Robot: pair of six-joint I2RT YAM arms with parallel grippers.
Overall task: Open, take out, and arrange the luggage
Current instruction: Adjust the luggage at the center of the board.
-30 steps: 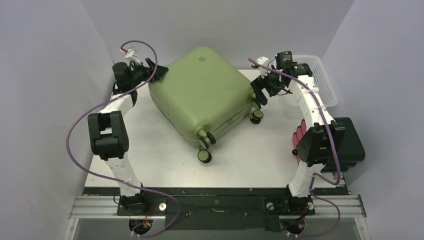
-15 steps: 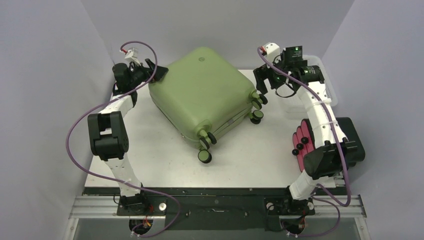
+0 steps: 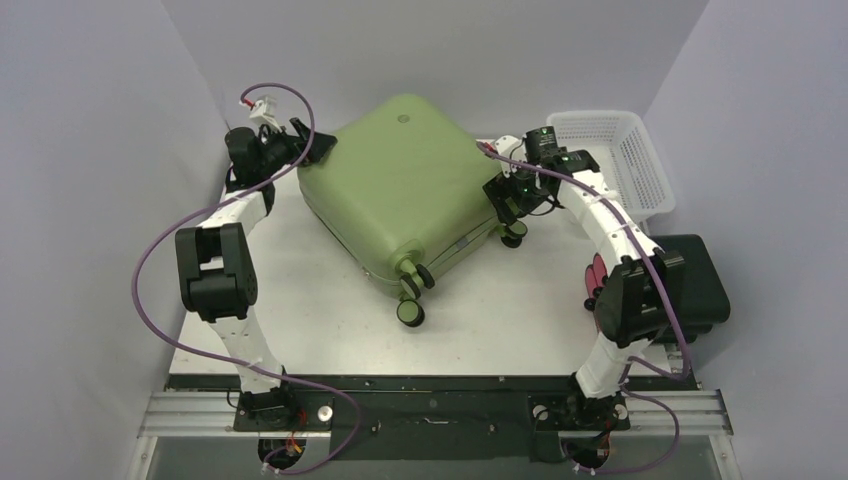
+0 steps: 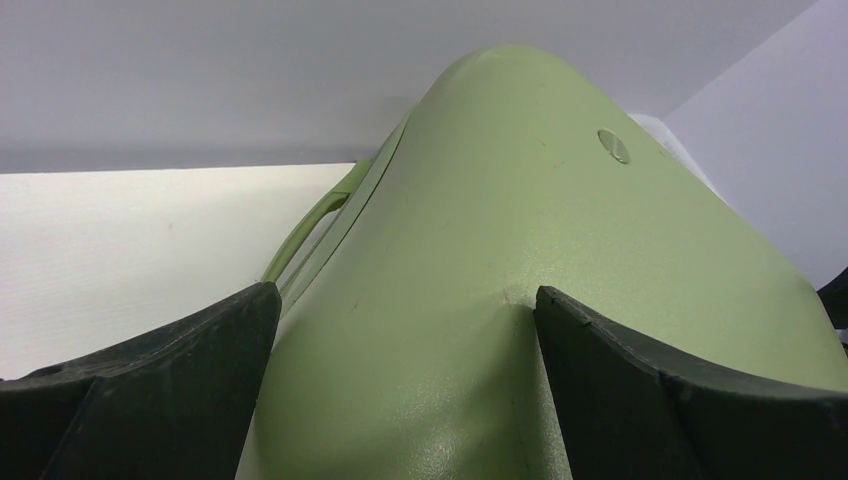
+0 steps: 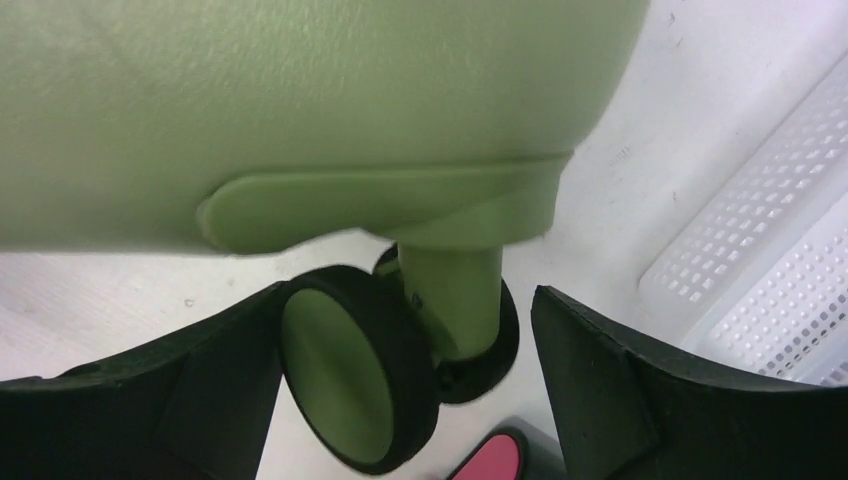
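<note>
Olive-green luggage (image 3: 405, 190) is lying flat and closed in the middle of the white desk (image 3: 480, 320), turned at an angle with its wheels pointing toward the near and right side. Left end effector (image 3: 318, 147) is sitting wide open at the far-left corner, fingers spreading either side of the shell, gripping nothing. Right end effector (image 3: 507, 203) is gaping open too, framing a black wheel (image 5: 350, 385) at the right corner, with a white mesh basket (image 3: 625, 150) sitting just behind it.
</note>
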